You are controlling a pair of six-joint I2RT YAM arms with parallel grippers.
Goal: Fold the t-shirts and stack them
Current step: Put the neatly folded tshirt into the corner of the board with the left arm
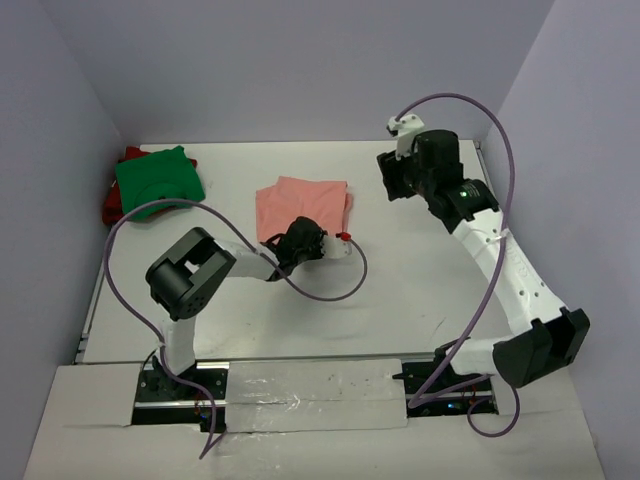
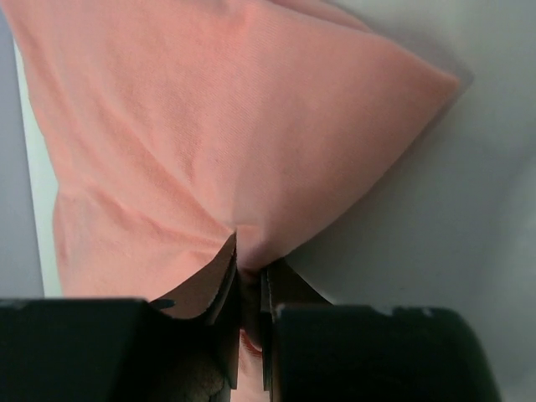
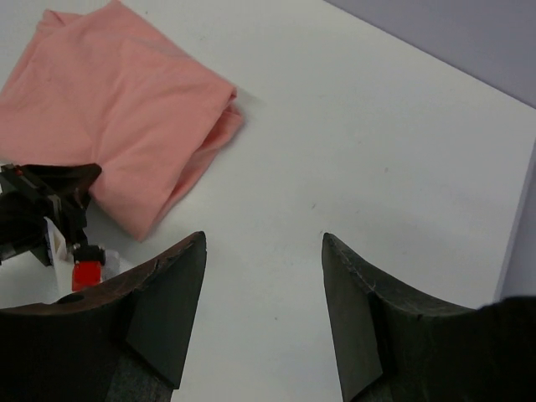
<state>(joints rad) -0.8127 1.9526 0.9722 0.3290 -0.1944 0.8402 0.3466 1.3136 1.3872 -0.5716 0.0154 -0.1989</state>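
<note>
Pinched between the almost closed jaws of the left gripper point(image 2: 249, 270): one fold of the salmon-pink t-shirt point(image 2: 209, 126), spreading forward and to both sides of the fingertips. Folded to a rough square, resting on the table point(image 1: 420, 280). Held above the bare table with jaws wide apart and nothing between them: the right gripper point(image 3: 261, 243), pink cloth ahead of it and to its left. Well apart from the left gripper, far off to its left: green t-shirt point(image 1: 157, 178) lying upon red t-shirt point(image 1: 112, 208).
</note>
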